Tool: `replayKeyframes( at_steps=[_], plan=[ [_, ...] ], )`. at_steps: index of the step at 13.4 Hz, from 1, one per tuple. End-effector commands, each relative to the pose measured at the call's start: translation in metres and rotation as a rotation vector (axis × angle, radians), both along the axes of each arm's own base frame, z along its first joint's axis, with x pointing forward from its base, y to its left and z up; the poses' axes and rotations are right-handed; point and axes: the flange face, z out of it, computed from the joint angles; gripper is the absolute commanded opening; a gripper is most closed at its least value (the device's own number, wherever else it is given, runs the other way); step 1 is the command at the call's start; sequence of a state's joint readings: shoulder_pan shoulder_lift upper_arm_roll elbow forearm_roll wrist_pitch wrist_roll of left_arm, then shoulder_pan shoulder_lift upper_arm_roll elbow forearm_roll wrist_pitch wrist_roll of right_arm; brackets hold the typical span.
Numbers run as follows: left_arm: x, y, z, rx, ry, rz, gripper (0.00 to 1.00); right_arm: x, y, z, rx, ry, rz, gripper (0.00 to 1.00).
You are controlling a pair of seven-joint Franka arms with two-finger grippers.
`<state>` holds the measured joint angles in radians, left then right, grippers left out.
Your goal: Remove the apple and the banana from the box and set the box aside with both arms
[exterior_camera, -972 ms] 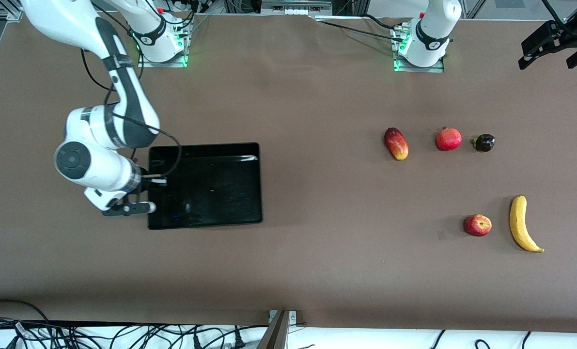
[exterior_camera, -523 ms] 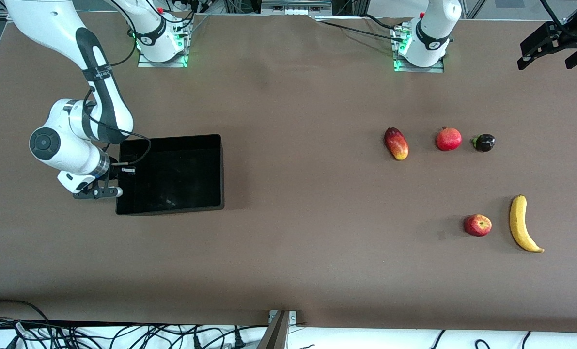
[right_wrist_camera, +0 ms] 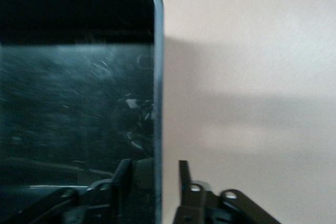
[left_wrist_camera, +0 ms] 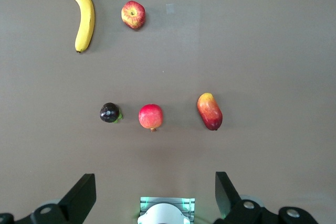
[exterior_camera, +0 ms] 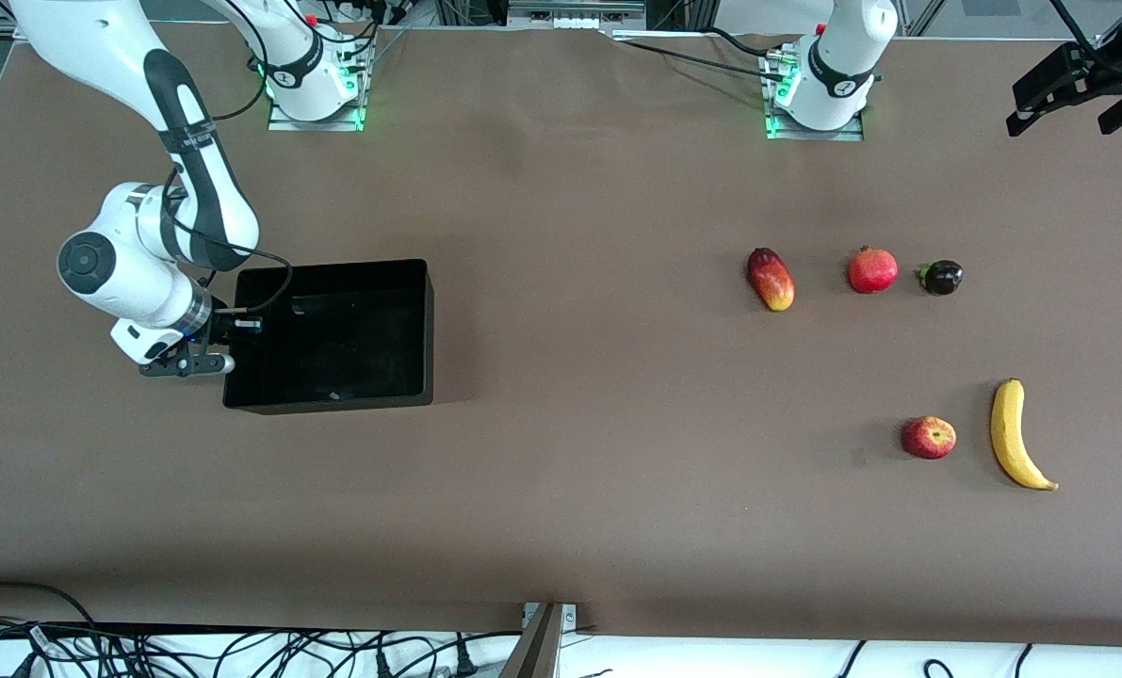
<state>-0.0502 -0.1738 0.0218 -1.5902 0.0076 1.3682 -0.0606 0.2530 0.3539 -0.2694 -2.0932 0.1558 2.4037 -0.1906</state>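
**Front view.** Read the table (exterior_camera: 561,527) as a dial.
- The box (exterior_camera: 334,330) sits at 9 o'clock, and nothing shows inside it.
- The apple (exterior_camera: 929,438) and the banana (exterior_camera: 1020,435) lie on the bare table at 4 o'clock, well apart from the box. The banana is just at the apple's 3.
- By this layout, your fruit step looks done and the box looks parked aside.
- A mango (exterior_camera: 771,279), a pomegranate (exterior_camera: 872,270) and a dark round fruit (exterior_camera: 940,277) line up near 2 o'clock. They are not your concern.
- The right gripper (exterior_camera: 212,363) is at the box's 9 o'clock wall, low enough to work that wall.
- The left gripper (exterior_camera: 1062,118) hangs over the 2 o'clock corner. That arm waits.

**Left wrist view.**
- The left gripper's claw is spread wide with nothing in it.
- It looks down on all five fruits, so it is parked clear of them.

**Right wrist view.**
- The right gripper's claw is spread astride the box wall, with one finger (right_wrist_camera: 126,174) inside the box and one outside.
- There is daylight beside the wall, so it is not pinching. It is likely letting go.

**Writing.**
- You'll find no label or brand on the box or the fruit.
- The marks on the arm bands are too small to read.
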Motion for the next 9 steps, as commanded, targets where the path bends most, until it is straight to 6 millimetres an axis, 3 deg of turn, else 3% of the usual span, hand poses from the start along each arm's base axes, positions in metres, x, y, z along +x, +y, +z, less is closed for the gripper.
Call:
replayKeyframes(
  at_steps=[1,4,6,8,9],
  plan=[
    [-0.004,0.001,0.001,-0.023,-0.003,0.012,1.00,0.023,0.018,0.095,0.056,0.019,-0.028,1.00],
    [-0.003,0.002,0.000,-0.023,0.000,0.013,1.00,0.039,0.030,0.191,0.062,0.052,0.014,1.00],
    [-0.004,0.006,0.001,-0.022,0.000,0.021,1.00,0.039,0.033,0.245,0.071,0.089,0.027,1.00],
    [-0.004,0.006,0.001,-0.022,0.000,0.024,1.00,0.031,0.032,0.291,0.067,0.075,0.039,1.00],
    [-0.004,0.006,0.001,-0.022,0.000,0.023,1.00,0.028,0.031,0.300,0.054,0.060,0.043,1.00]
  ],
)
